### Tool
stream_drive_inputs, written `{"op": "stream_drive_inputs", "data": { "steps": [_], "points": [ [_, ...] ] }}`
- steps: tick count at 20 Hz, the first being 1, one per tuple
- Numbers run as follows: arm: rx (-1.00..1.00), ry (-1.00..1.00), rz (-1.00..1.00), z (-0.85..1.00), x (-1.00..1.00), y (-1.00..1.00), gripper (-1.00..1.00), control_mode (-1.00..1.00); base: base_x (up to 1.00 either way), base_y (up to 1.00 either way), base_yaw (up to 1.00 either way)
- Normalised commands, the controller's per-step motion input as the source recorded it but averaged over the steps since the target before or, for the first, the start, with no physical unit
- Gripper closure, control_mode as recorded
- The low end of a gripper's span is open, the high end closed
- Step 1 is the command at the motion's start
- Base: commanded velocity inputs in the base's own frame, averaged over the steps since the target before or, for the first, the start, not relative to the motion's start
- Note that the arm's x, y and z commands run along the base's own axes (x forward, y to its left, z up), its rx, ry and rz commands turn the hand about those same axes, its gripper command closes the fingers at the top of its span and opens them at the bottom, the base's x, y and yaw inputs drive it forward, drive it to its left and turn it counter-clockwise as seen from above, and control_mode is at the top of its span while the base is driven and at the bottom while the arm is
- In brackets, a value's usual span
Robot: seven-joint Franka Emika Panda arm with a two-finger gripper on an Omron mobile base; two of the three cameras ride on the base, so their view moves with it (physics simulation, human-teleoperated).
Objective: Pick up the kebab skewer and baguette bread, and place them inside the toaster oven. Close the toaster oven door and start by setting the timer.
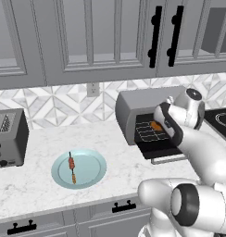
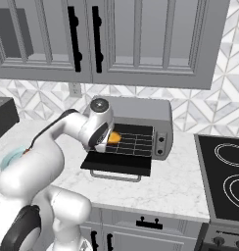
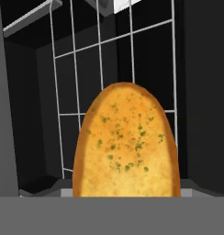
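Golden baguette bread (image 3: 126, 147) close ahead, held in claw above toaster oven (image 2: 141, 110) rack. Kebab skewer (image 1: 72, 167) on plate (image 1: 94, 178).

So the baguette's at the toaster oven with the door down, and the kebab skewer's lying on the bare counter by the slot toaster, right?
Not quite. The kebab skewer lies on a light blue plate, not the bare counter, as the left base view shows. The rest holds: the baguette bread is at the toaster oven over its wire rack, with the toaster oven door folded down.
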Motion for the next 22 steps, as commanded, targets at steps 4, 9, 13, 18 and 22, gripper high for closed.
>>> {"op": "stream_drive_inputs", "data": {
  "steps": [4, 9, 13, 18, 22],
  "points": [
    [0.0, 0.0, 0.0, -0.01, 0.42, 0.0, 1.0, -1.0, 0.0, 0.0, 0.0],
    [0.0, 0.0, 0.0, -0.17, 0.18, 0.0, 1.0, -1.0, 0.0, 0.0, 0.0],
    [0.0, 0.0, 0.0, -0.22, 0.17, 0.0, 1.0, -1.0, 0.0, 0.0, 0.0],
    [0.0, 0.0, 0.0, -0.36, 0.14, 0.0, 1.0, -1.0, 0.0, 0.0, 0.0],
    [0.0, 0.0, 0.0, -0.18, 0.27, 0.0, 1.0, -1.0, 0.0, 0.0, 0.0]
  ]
}}
